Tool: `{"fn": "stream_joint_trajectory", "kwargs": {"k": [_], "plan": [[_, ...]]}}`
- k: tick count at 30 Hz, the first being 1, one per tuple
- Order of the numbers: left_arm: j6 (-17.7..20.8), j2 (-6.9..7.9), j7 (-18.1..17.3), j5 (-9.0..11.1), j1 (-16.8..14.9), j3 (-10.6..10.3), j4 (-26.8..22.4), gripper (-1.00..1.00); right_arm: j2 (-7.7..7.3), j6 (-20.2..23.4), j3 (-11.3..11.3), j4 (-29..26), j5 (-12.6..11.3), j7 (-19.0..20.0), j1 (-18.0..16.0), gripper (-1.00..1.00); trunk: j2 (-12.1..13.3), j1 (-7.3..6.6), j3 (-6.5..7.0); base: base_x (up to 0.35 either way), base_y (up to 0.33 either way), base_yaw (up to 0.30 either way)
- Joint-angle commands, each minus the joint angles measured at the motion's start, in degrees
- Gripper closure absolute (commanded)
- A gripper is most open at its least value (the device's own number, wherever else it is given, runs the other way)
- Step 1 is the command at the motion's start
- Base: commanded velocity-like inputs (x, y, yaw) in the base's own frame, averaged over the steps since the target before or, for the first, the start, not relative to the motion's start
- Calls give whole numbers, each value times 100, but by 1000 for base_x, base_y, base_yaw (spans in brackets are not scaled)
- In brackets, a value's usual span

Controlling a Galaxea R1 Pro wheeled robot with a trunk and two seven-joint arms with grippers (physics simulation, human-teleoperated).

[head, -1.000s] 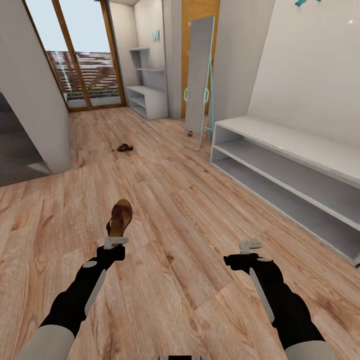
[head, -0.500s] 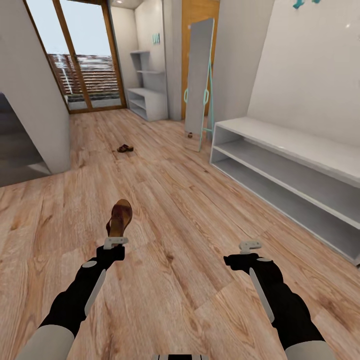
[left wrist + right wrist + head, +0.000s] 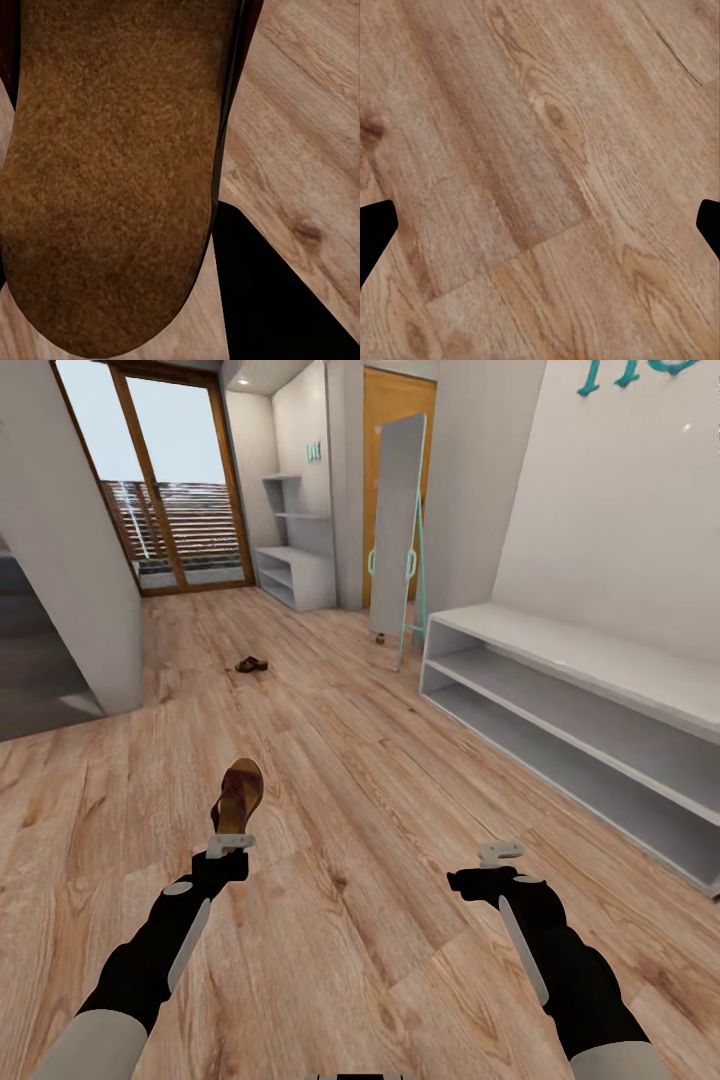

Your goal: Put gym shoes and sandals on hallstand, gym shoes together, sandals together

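Sandal (image 3: 238,796) clamped in left gripper (image 3: 231,844), lower left; right gripper (image 3: 500,851) spread, empty. Carry level toward far hallstand (image 3: 296,568).

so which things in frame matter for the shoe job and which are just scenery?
Job:
- sandal held in the left gripper
- second sandal lying on the corridor floor farther down
- pale-grey hallstand at the far end
- right gripper, open, holding nothing

Scenery:
- low white bench on the right
- leaning mirror
- glass doors
- wooden door
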Motion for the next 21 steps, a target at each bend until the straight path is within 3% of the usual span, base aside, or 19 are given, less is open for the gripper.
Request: {"fn": "stream_joint_trajectory", "kwargs": {"k": [1, 21], "plan": [[35, 1, -22, 3, -1, 2, -9, 100, -5, 28, 8, -4, -5, 2, -3, -100, -2, -1, 2, 0, 0, 0], [35, -3, -22, 9, 0, -9, 7, 100, -7, -116, -1, 6, 1, 2, -3, -100, -2, -1, 16, 0, 0, 0]]}}
